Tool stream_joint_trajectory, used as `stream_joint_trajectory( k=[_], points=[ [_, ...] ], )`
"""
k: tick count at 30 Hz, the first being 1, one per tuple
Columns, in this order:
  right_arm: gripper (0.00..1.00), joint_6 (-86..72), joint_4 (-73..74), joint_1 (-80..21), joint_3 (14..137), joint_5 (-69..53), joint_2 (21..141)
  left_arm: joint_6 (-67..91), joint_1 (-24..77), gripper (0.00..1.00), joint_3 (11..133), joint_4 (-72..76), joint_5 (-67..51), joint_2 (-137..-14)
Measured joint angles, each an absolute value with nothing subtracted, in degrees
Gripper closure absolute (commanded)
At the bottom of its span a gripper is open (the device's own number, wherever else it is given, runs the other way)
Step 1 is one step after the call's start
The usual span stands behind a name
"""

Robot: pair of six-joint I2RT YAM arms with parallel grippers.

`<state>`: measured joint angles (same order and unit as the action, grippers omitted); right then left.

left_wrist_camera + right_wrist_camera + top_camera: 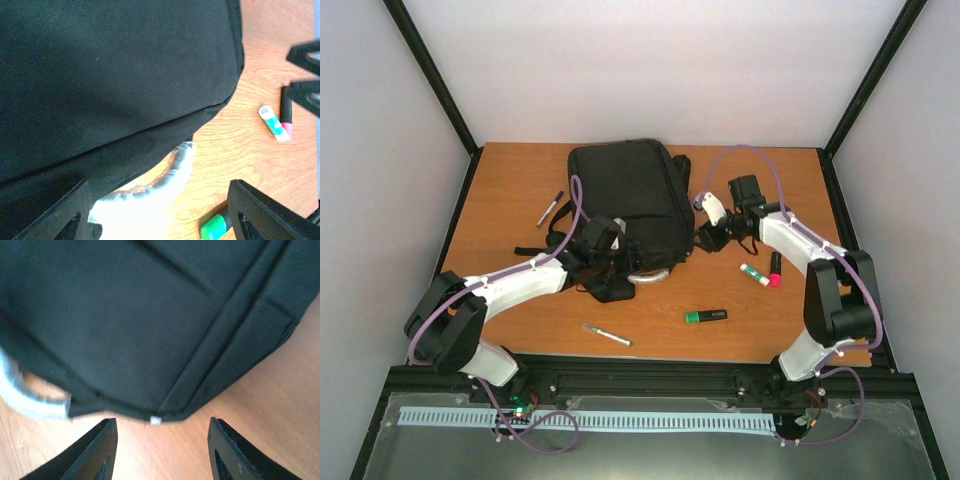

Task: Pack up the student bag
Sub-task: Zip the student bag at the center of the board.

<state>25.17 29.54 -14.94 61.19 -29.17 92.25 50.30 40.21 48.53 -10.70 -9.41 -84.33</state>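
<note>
I see left end effector (159, 187) apart by backpack (110, 75) handle (170, 170), right end effector (162, 422) apart too; weak pinch could drag it.

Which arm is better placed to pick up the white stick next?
Right, probably. The white stick lies close beside the right gripper, which is open. The left gripper sits farther off, at the bag, by its handle.
</note>
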Motion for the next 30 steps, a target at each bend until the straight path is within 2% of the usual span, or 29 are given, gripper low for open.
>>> stream_joint_trajectory(
  k=[9,13,18,19,21,25,26,30],
  points=[
    [0.47,13.3,33.0,-14.2,74.3,-32.8,106.1,40.0,42.3,0.31,51.7,-11.1,-4.8,-83.9],
    [0.46,10.9,35.5,-14.2,74.8,-33.0,108.9,33.9,42.4,0.21,51.9,-11.7,-2.7,-83.5],
    [0.45,9.1,37.4,-14.2,75.0,-33.0,109.8,27.6,42.7,0.22,52.8,-12.8,-1.1,-83.5],
    [0.47,8.9,37.7,-14.2,75.1,-33.1,110.0,26.6,42.8,0.22,53.3,-13.2,-0.7,-83.7],
    [0.58,8.5,38.2,-14.2,75.7,-33.9,110.7,24.4,43.0,0.25,54.7,-13.8,-0.3,-84.3],
    [0.92,7.8,38.5,-13.5,76.8,-38.2,112.8,19.5,43.7,0.25,57.8,-14.5,0.0,-86.5],
    [0.97,6.9,38.7,-13.0,76.8,-39.7,113.0,18.0,43.9,0.25,58.4,-14.7,0.1,-87.0],
    [0.97,6.4,38.4,-11.7,76.9,-44.2,112.7,13.0,44.6,0.25,58.9,-15.2,-0.2,-87.7]
  ],
)
